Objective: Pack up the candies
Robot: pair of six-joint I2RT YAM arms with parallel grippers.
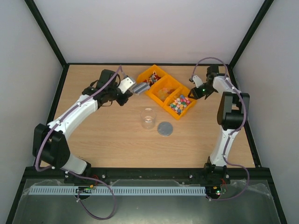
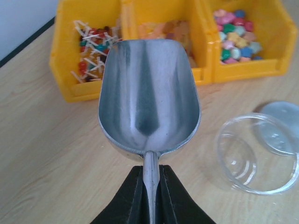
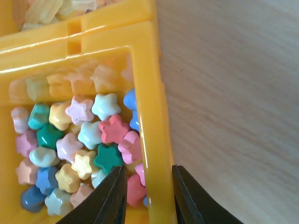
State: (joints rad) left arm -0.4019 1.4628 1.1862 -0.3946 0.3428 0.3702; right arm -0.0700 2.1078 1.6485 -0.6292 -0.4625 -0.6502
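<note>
Tabletop scene from three cameras, with two robot arms reaching in from the near edge. Showed a pale wooden table (image 1: pixel 103 144) enclosed by plain grey walls.

Showed, toward the far side, a diagonal row of three open yellow plastic bins (image 1: pixel 159 98), touching side by side. Held the candies sorted by kind:
- red, white and dark mixed pieces with thin white sticks (image 2: pixel 93 51) in the left-hand bin (image 2: pixel 70 88)
- translucent amber-orange pieces (image 2: pixel 163 30) in the middle bin (image 2: pixel 202 74)
- pastel star-shaped pieces in pink, blue, teal and yellow (image 3: pixel 88 140) in the right-hand bin (image 2: pixel 252 69)

Found the left gripper (image 2: pixel 150 172) clamped tight on the thin handle of a silver metal scoop (image 2: pixel 149 93), its black fingers pressed to both sides of the stem. Pointed the scoop's bowl, hollow side up, toward the bins, with its front lip near the left-hand and middle ones.

Caught the right gripper (image 3: pixel 148 186) astride an outer wall of the right-hand bin. Put one black finger (image 3: pixel 117 196) inside, among the star pieces, with a pink piece between it and the wall. Put the other finger outside, close against the wall and above bare wood. Stood with jaws partly apart; could not tell whether they were pinching the wall.

Included a clear round plastic container (image 1: pixel 148 117) on the table, nearer the arm bases than the bins and roughly midway between the two arms. Included a flat grey round disc (image 1: pixel 164 129) just beside that container, toward the right arm.
</note>
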